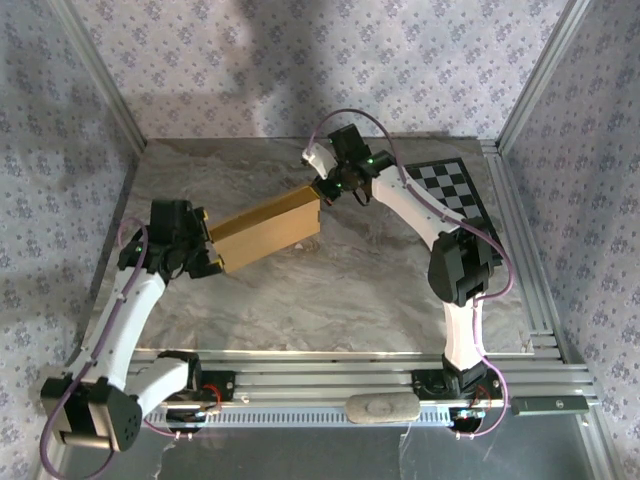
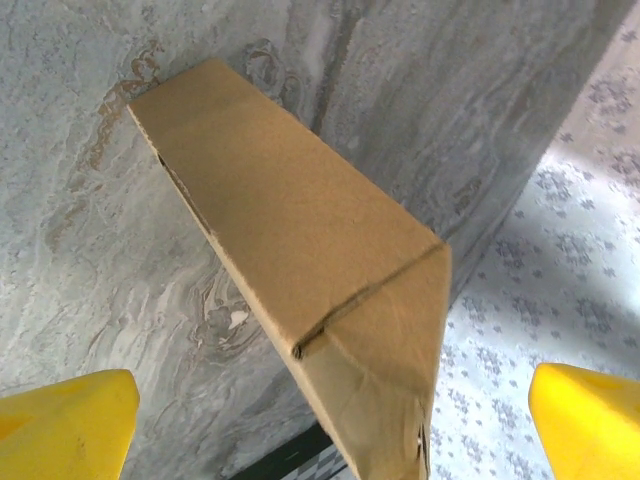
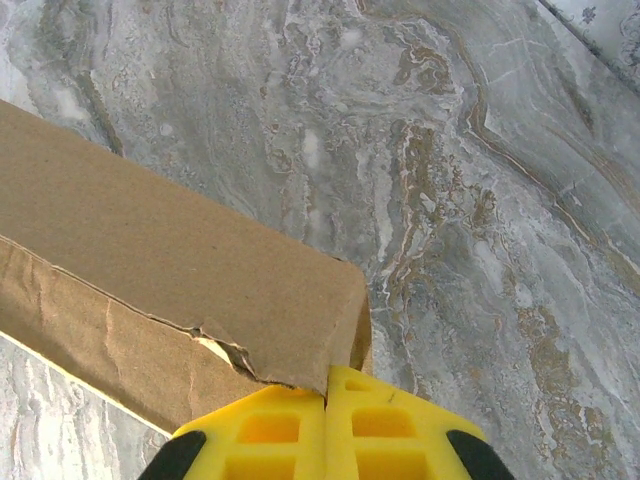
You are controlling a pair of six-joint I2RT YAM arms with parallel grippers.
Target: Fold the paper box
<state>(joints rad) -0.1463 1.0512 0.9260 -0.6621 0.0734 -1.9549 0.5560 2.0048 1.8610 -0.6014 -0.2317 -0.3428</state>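
Paper box (image 1: 265,232): held slantwise above marble-look tabletop (image 1: 330,300), btwn the two arms, a long tan carton still open along one side, hollow inside seen from overhead. Near-left end just in front of L gripper (image 1: 212,252); far-right end at R gripper (image 1: 322,188); checkerboard (image 1: 450,185) well apart to the right. L gripper: gaping wide, yellow fingers (image 2: 70,430) at either side of its wrist view, touching nothing, box ahead btwn them but apart. R gripper: pinched fully shut, fingertips (image 3: 300,420) butted against box's upper corner edge; nipping a sliver of card. Ragged crease (image 3: 215,340) along side wall near that corner, soft-looking card there. Diagonal fold line (image 2: 375,285) across one end in left wrist view, end panel maybe not fully seated. Step in hand, prob.: holding the still-open box up while L gripper comes to take its other end. Next move calls for: moving L gripper onto the box's near-left end, then closing it there. On R side, gentle pressure only, else risk of tearing the weak corner.
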